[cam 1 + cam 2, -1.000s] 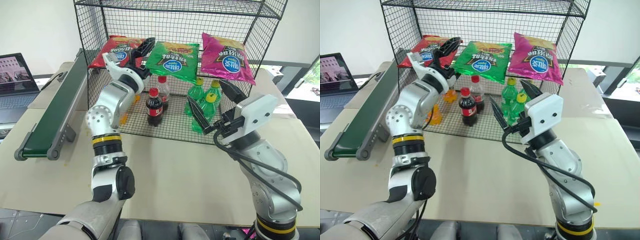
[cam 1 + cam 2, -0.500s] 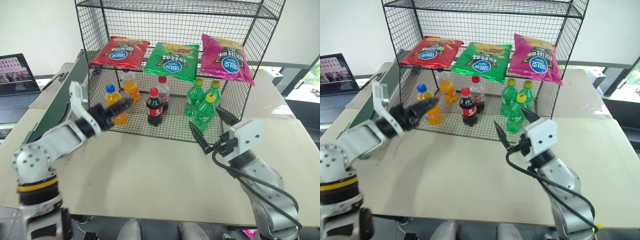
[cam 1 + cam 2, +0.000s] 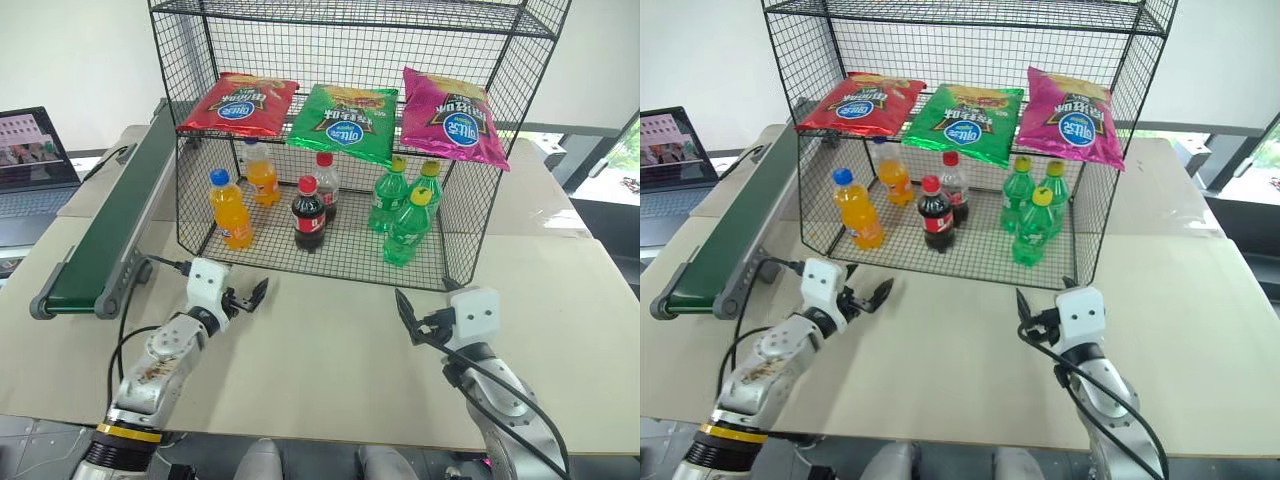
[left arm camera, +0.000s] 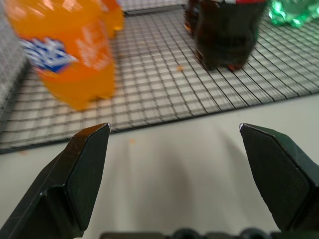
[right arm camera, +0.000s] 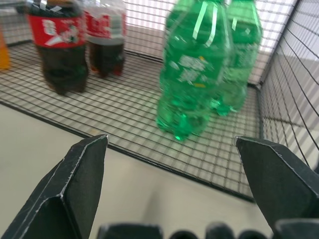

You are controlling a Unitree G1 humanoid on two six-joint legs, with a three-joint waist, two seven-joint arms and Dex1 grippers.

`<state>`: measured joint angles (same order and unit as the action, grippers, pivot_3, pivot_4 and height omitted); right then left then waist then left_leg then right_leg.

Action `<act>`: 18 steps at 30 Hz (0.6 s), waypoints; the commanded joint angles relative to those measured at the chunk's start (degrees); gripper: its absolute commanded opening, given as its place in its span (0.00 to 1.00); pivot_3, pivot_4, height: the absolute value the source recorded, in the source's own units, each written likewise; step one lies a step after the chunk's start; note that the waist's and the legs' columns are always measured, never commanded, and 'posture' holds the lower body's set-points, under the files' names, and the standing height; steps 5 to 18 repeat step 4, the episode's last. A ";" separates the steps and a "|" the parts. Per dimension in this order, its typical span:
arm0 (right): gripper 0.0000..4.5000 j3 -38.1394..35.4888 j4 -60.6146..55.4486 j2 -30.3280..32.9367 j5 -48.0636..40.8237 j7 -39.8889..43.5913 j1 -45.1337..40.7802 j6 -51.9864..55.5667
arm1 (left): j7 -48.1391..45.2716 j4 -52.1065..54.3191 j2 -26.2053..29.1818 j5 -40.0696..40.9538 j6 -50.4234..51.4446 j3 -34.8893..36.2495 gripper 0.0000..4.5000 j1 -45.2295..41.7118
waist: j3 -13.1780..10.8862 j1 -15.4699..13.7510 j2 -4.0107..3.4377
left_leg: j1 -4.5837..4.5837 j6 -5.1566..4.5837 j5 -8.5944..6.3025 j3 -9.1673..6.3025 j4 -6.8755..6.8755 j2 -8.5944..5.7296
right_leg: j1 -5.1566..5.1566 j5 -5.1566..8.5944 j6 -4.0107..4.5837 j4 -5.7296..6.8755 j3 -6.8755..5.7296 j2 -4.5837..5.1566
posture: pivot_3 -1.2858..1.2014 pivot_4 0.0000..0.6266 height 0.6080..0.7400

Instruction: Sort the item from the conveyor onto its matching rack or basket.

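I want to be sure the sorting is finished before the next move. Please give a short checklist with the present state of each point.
1. Green crisp bag lies on the upper tier of the rack, between the red bag and the pink bag: ok.
2. Left gripper open and holding nothing: ok.
3. Right gripper open and holding nothing: ok.
4. Both grippers outside the rack, over the table: ok.
5. Visible part of the conveyor bare: ok.

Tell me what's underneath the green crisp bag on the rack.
Below the green crisp bag, two cola bottles stand on the rack floor, orange soda bottles and green bottles either side. The bag hides the shelf beneath it.
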<state>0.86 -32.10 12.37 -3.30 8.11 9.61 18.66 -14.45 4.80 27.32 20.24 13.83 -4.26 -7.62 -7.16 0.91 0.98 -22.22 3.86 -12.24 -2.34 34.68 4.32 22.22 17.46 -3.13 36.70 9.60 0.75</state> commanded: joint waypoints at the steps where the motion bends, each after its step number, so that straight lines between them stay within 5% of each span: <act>1: 1.00 -1.40 0.92 -0.28 0.87 -0.65 -0.62 -3.41 | -0.95 0.03 -2.16 -2.02 -2.02 1.09 0.98 -0.07 | 0.00 0.00 0.00 | -0.01 -0.01 -0.01 0.00 0.03 0.00 | -0.01 0.00 0.00 0.00 0.00 0.00 | 0.52 0.24 1.00; 18: 1.00 -1.59 1.31 -0.34 0.95 -0.71 -0.83 -4.05 | -3.83 0.84 -2.96 -0.23 0.16 2.28 0.98 -0.20 | 0.00 -0.02 0.00 | 0.00 -0.03 -0.01 0.00 0.03 0.00 | -0.01 0.00 -0.01 0.05 0.00 0.00 | 0.52 0.24 1.00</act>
